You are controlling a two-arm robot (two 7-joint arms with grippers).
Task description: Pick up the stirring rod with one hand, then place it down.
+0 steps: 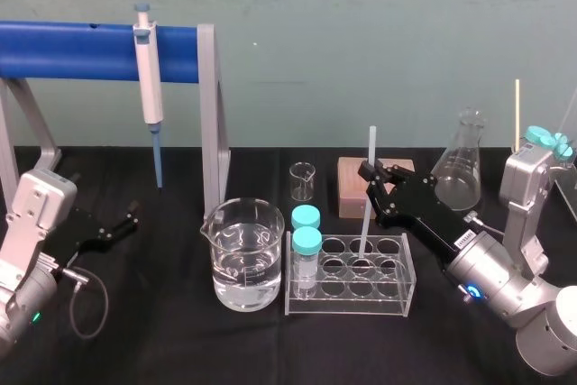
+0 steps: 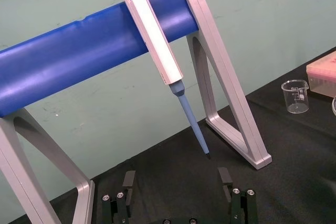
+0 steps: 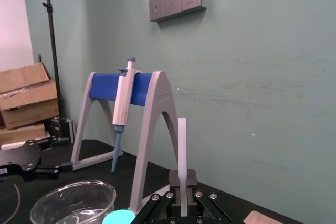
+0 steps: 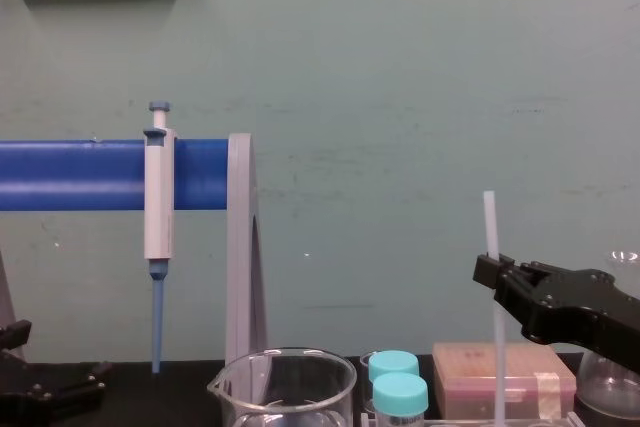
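Your right gripper (image 1: 368,171) was clenched on the rod (image 1: 370,146), pads meeting its upper part with a short length standing proud above them. A hold that high kept the jaws well above the rack (image 1: 397,288) and off the two capped tubes (image 1: 306,241) at the rack's left end. The rod stood near upright, its lower end down in a well in the rack's right half; whether it sat on the well floor or hung just off it, I could not tell. Judged: placing in hand, rod being lowered into the rack, not yet let go. Lowering it straight down, then letting go, looked wise, since any tilt might lever the light rack. The arm reached in low from the right, passing in front of the flask (image 1: 460,169). The water beaker (image 1: 242,254) sat just left of the rack, with the small beaker (image 1: 303,181) and block (image 1: 353,185) behind. The pipette (image 1: 150,87) hung on its stand (image 1: 72,50), well apart. Your left gripper (image 1: 126,221) lay parked far left, fingers spread, holding nothing.
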